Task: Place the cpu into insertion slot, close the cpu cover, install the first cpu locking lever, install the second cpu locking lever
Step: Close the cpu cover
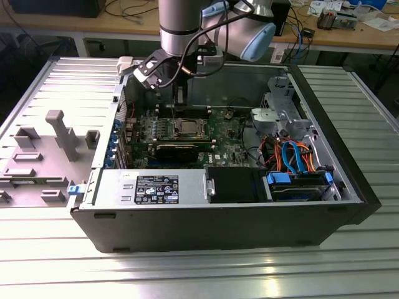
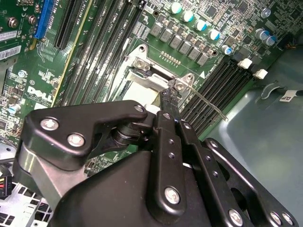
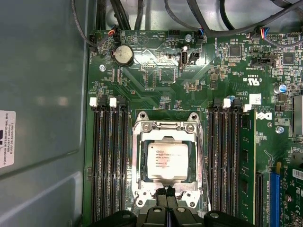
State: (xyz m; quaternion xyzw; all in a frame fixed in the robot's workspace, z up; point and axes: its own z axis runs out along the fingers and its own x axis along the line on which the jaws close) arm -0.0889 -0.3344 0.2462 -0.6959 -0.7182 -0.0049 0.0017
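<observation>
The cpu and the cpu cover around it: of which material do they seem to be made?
The cpu: its top looks like dull, matte silvery-grey metal, flat, with faint print on it. The cpu cover: thin, bright sheet metal, probably steel, because its stamped edges glint and it has a cut square window. The exact alloy cannot be told from the look.

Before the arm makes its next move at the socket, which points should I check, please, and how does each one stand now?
1. cpu cover lying flat over the socket: ok.
2. cpu level and centred in the cover's window: ok.
3. claw at the cover's edge, off the cpu: ok.
4. locking lever latched down: cannot tell.
5. memory slots free of the claw: ok.
</observation>
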